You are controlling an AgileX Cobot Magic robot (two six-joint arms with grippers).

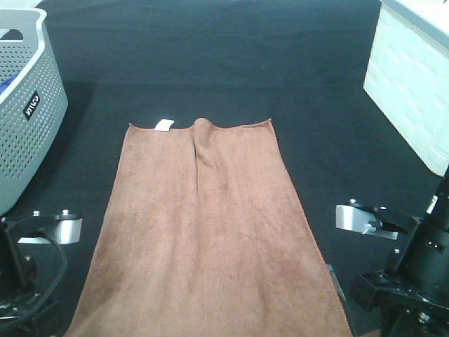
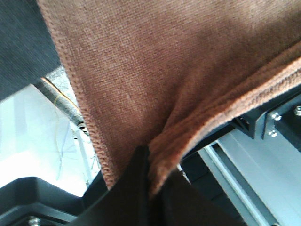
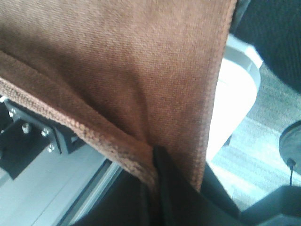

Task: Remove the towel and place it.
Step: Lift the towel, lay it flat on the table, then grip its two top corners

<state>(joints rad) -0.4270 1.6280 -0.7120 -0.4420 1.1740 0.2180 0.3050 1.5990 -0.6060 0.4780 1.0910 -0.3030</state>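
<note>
Cool, even light, soft shadows.
High view sharp; white ribbed plastic bin (image 1: 414,77) at two o'clock glares; wrist views blur up close, backgrounds overexposed.

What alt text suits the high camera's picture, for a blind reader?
A brown towel lies spread on a dark table covering, a small white tag at its far edge. A grey perforated basket stands at the left, a white bin at the right.

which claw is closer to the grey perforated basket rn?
Left. The left claw pinches the towel at its near edge, on the side of the grey basket. The right claw pinches the opposite side, the towel's full width farther away.
</note>
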